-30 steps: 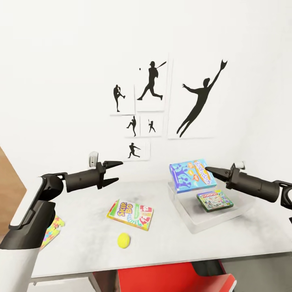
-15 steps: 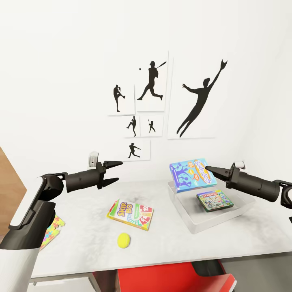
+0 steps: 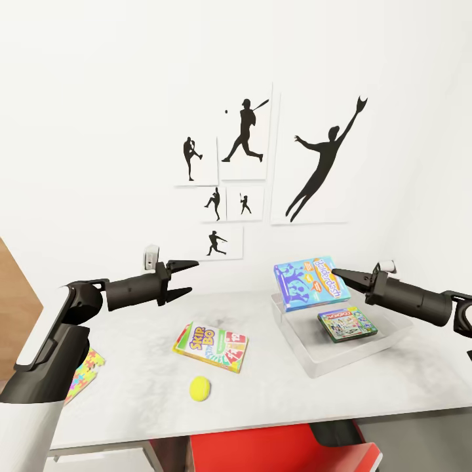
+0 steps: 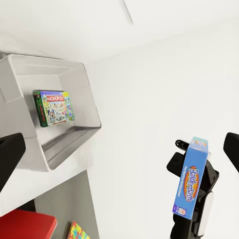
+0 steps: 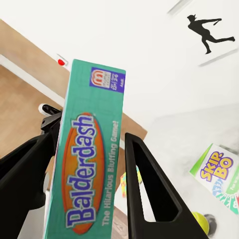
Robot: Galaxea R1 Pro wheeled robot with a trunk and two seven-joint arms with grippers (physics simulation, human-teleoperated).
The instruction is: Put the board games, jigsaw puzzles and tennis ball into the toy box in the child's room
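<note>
White table [image 3: 341, 393] against wall. Skip-Bo box [image 3: 210, 346] flat near middle, turned at slant. Tennis ball [image 3: 200, 389] just in front of it, apart. Grey toy box [image 3: 308, 357] on right part of table; Monopoly box [image 3: 347, 324] lying inside. Colourful puzzle box [image 3: 84, 373] at left edge, partly hidden behind arm.

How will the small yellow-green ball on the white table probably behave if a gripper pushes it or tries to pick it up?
The tennis ball is round and lies free on the flat table, so a push would likely send it rolling, perhaps toward the near edge. It looks small beside the Skip-Bo box, so probably light. Its curved sides may slip from the left gripper unless the grasp is centred.
</note>
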